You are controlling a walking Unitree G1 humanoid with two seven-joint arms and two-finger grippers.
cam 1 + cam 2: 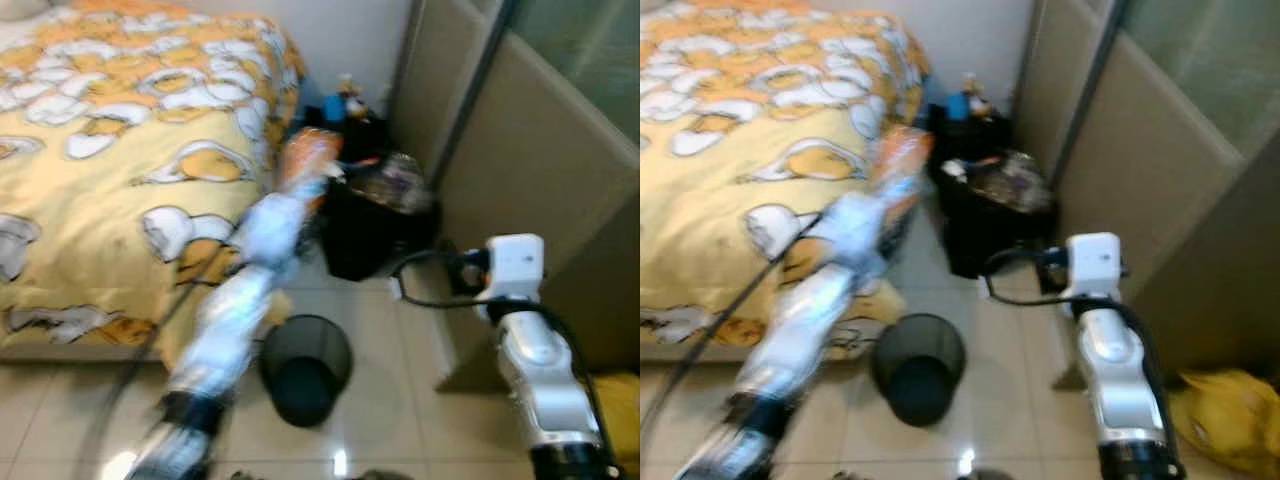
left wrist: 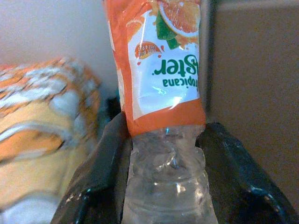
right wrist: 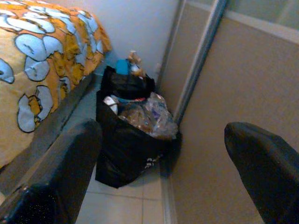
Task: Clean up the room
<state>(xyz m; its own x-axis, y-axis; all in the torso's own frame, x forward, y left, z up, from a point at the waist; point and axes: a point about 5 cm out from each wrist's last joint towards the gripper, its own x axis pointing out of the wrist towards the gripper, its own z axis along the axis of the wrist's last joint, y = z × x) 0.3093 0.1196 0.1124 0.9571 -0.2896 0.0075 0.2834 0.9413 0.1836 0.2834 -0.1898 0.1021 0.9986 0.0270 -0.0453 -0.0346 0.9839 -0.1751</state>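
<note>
My left gripper (image 2: 166, 163) is shut on a clear plastic bottle (image 2: 159, 70) with an orange juice label, its black fingers (image 2: 105, 161) pressed against the crumpled clear part. In the eye views the left arm is blurred, and it holds the bottle (image 1: 306, 160) out over the floor beside the bed, near a full black rubbish bag (image 1: 375, 215). My right gripper (image 3: 159, 177) is open and holds nothing. It points at the same bag (image 3: 133, 135), which has wrappers heaped at its top.
A bed with a yellow patterned cover (image 1: 110, 150) takes up the left side. A black mesh waste bin (image 1: 305, 365) stands on the tiled floor in front of me. Beige sliding panels (image 1: 540, 150) close off the right. A yellow bag (image 1: 1230, 415) lies at the lower right.
</note>
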